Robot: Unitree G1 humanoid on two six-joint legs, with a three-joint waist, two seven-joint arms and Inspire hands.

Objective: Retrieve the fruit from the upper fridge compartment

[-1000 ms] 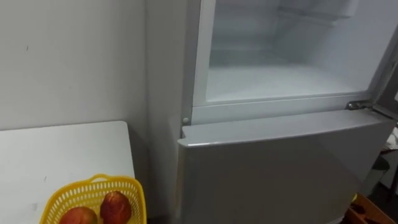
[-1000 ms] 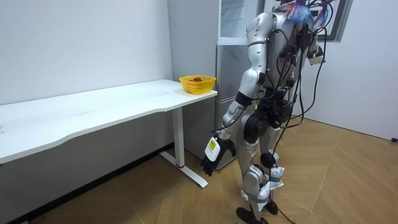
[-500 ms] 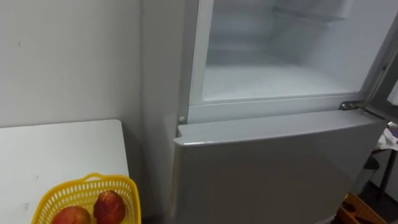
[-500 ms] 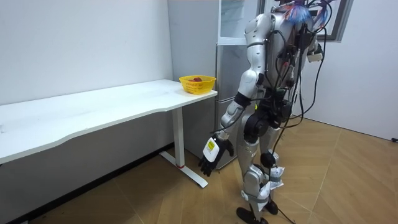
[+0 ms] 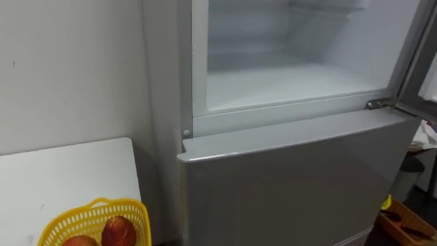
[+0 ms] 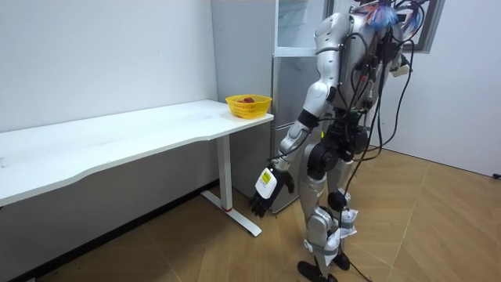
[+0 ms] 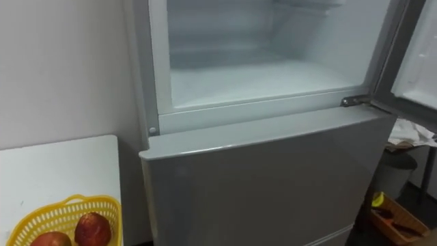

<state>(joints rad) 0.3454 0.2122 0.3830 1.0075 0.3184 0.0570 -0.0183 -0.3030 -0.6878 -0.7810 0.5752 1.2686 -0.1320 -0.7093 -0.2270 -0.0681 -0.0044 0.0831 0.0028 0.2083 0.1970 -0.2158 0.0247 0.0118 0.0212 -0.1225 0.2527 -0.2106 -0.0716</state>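
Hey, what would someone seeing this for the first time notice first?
The upper compartment of the fridge stands wide open straight ahead, with nothing showing on its white shelf. At lower left, a yellow basket holding red fruit sits on the corner of the table beside the fridge. In the room view the robot stands facing the fridge, its left hand hanging low by its thigh.

Upper fridge compartment (image 5: pixel 287 82): top off-frame
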